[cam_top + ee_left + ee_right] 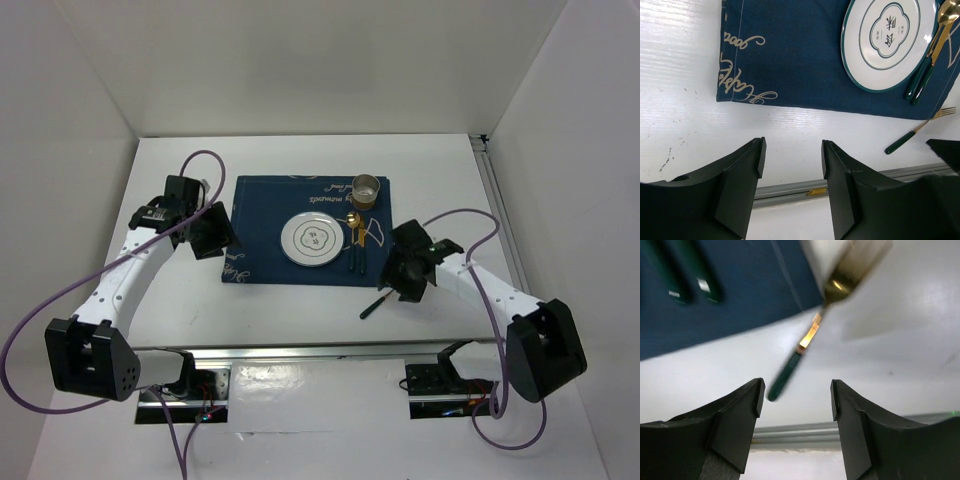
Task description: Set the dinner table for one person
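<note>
Well, the dinner table [300,312] spreads broad and white beneath both my arms, and the navy placemat [262,215] lies on its middle, so I place everything by that cloth. At the placemat's centre sits the plate [313,241], at its far right corner stands the cup [366,189], and toward its right side a gold spoon [352,224] and another green-handled piece [361,258] lie side by side, handy for a diner.

The fork [378,303] lies slanted on the bare table just off the placemat's near right corner. I judge it the one piece out of place. My right jaws hover over it, spread apart and gripping nothing, lined up to close on it. My left jaws, also apart and empty, hang just off the placemat's left edge, out of the way.
</note>
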Robot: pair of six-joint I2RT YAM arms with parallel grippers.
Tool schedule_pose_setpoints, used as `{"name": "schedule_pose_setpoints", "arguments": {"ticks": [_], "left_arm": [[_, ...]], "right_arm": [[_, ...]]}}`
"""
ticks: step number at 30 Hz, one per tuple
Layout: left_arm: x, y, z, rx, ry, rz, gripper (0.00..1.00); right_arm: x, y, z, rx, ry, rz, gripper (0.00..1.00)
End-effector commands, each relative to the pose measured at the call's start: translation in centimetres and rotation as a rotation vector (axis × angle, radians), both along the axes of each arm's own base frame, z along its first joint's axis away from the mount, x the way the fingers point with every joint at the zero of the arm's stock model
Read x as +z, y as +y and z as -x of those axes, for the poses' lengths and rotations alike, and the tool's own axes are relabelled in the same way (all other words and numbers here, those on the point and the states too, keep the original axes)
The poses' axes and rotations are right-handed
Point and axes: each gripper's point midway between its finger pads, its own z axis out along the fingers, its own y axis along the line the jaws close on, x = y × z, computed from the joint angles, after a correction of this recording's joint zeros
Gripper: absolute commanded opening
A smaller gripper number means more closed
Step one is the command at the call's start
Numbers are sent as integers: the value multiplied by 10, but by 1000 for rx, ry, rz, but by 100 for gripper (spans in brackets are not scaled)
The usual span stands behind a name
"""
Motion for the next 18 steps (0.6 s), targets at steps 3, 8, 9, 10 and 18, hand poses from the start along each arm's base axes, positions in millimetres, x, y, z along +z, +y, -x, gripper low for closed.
{"name": "schedule_pose_setpoints", "arguments": {"ticks": [3,8,9,10,18], "left_arm": [[11,-6,-12,-14,-39,19,65],[12,-8,-14,-20,-39,28,65],[12,-7,-15,-14,-40,19,65],[13,-6,-12,-14,-40,19,65],[5,-3,-7,-24,-19,-1,65]], "right_arm": [[-16,19,23,-42,67,-67,67],[-35,36,27,-41,121,-39,67],[-36,39,27,-20,114,-22,67],[-37,43,27,-21,125,-18,66],[-53,30,36,-167,202,124,41]]}}
